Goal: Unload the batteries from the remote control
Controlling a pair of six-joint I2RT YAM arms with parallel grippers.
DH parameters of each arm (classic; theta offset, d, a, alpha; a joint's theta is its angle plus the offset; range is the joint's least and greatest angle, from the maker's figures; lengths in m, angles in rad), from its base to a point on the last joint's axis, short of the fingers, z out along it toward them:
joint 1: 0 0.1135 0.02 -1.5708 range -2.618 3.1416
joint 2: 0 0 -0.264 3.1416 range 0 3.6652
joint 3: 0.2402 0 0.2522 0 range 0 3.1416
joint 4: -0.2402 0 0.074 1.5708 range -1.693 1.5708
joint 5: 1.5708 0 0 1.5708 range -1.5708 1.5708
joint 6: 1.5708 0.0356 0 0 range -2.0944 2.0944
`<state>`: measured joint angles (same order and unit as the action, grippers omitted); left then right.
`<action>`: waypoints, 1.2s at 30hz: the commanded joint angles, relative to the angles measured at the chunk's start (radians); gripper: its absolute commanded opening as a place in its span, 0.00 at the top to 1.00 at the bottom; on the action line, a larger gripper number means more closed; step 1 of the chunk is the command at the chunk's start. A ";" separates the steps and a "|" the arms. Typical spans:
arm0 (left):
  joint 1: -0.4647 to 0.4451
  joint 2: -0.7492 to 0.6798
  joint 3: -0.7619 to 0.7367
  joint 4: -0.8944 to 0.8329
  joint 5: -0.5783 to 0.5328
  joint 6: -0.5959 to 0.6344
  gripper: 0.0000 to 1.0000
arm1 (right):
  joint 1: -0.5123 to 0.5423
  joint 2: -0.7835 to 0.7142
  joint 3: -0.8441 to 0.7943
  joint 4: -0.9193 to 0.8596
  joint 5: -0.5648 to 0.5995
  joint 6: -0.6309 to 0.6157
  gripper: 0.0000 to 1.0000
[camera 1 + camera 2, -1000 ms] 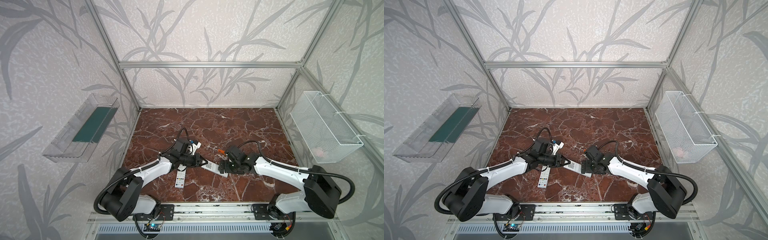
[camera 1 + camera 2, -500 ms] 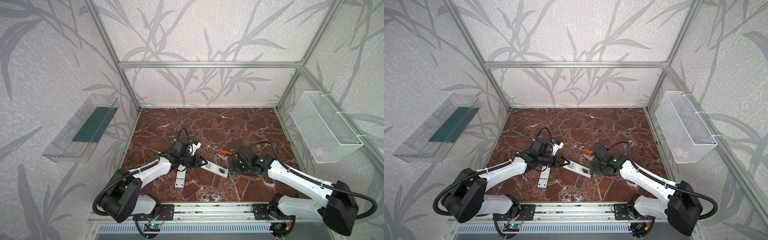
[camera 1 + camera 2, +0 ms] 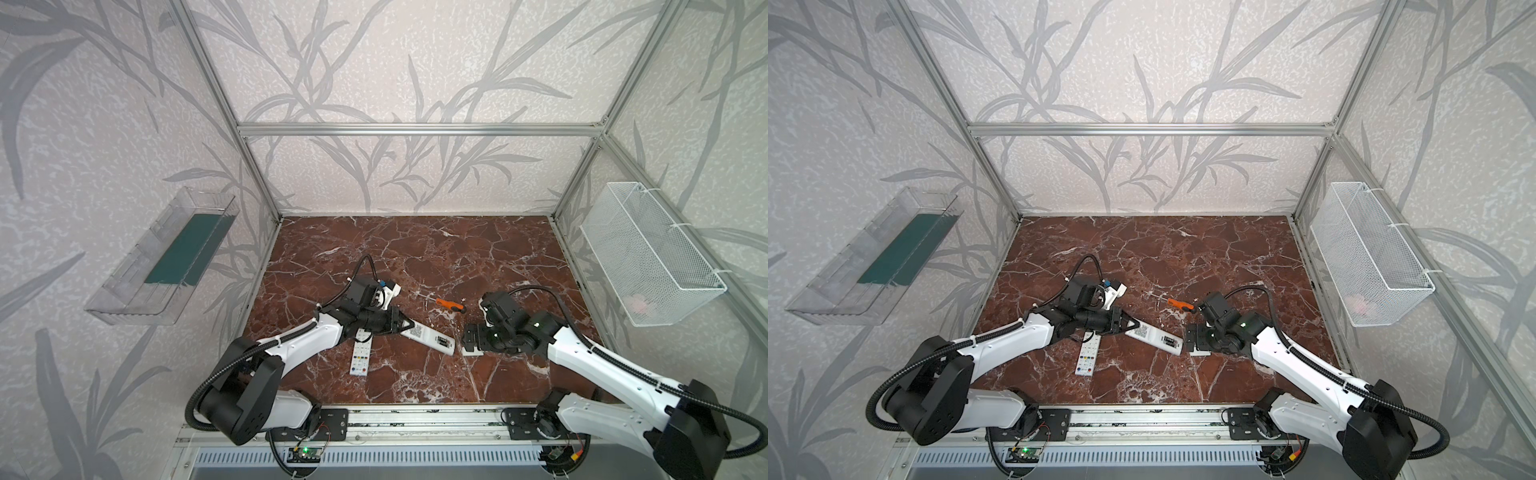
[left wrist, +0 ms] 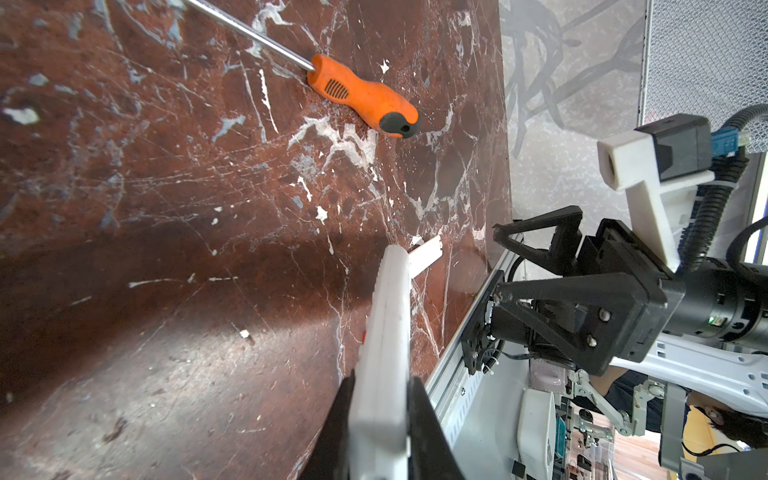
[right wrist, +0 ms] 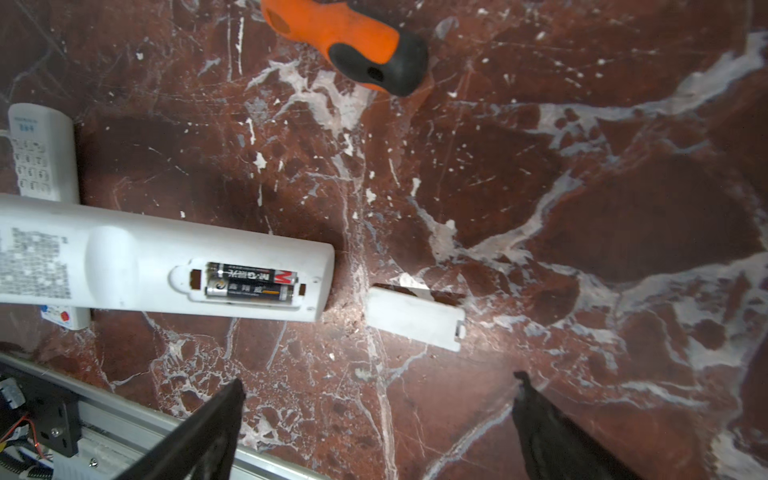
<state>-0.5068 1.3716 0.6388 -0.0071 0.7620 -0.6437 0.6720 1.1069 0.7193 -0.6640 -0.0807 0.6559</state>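
Right pincer (image 5: 378, 382): jaws wide apart, empty, hovering over desk (image 5: 623, 208) just beside detached battery cover (image 5: 415, 316). Left pincer (image 4: 380, 395): clamped on white remote (image 5: 124, 257), end away from bay. Batteries (image 5: 251, 282): two, seated side by side in open bay. Risk: prying levers remote, twists it out of clamp; freed cell rolls away across desk. Wire basket (image 3: 648, 257): pinkish item (image 3: 636, 305), unclear. Clear wall bin (image 3: 124, 291): green sheet (image 3: 187, 249) on floor.

batteries (image 5: 251, 283): two slim black cylinders, silvery ends, printed labels | pose: side by side, touching, lengthwise in the open bay | remote control (image 5: 124, 266): long, white, back face up, printed label mid-body | bay: uncovered, near one end
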 commanded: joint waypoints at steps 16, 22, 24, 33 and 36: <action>0.050 0.228 -0.002 0.084 -0.114 -0.065 0.40 | -0.048 0.079 0.011 0.140 -0.076 -0.113 0.00; 0.070 0.218 0.005 0.052 -0.117 -0.038 0.15 | -0.076 0.088 -0.010 0.179 -0.108 -0.113 0.01; 0.072 0.210 0.012 0.029 -0.120 -0.021 0.10 | -0.085 0.092 -0.011 0.187 -0.111 -0.121 0.01; 0.081 0.112 0.064 -0.080 -0.149 0.035 0.08 | -0.150 0.126 0.068 0.128 -0.195 -0.315 0.01; 0.082 0.047 0.090 -0.136 -0.170 0.068 0.08 | -0.149 0.129 0.097 0.153 -0.212 -0.434 0.03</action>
<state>-0.4305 1.4891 0.6796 -0.0658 0.6300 -0.6277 0.5236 1.2358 0.7609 -0.5095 -0.2451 0.3832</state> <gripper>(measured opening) 0.915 0.976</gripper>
